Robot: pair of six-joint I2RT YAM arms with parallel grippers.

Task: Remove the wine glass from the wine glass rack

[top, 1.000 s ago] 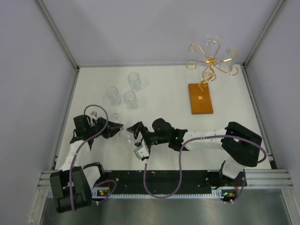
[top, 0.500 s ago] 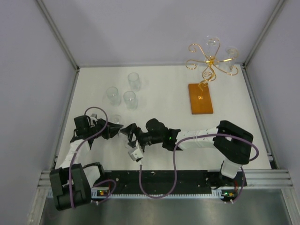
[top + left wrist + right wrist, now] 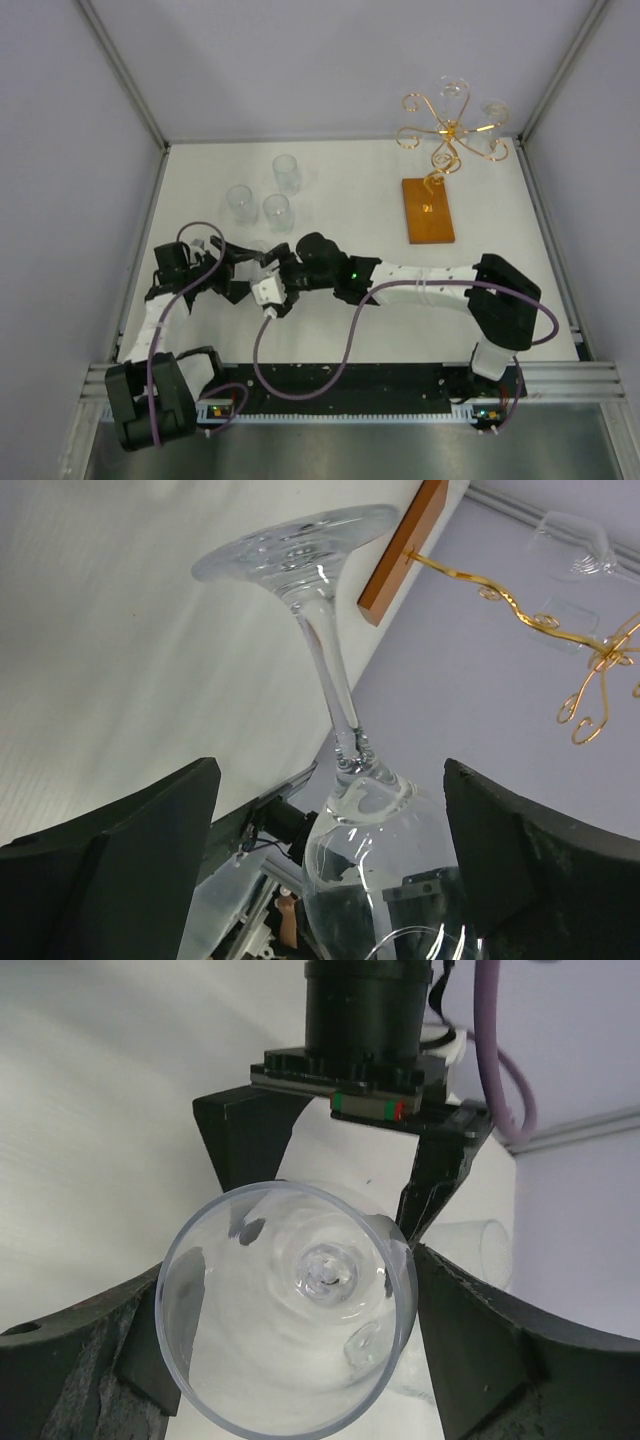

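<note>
Near the desk's left edge the right gripper pinches the wine glass by the bowl (it seems); the foot points into the left gripper, spread wide.

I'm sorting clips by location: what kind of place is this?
Probably a lab robot test cell: grey panel walls enclose it, an aluminium rail carries the arm bases, and the wine glass rack looks staged.

Top camera overhead; 2 wrist cameras closely share wine glass.
</note>
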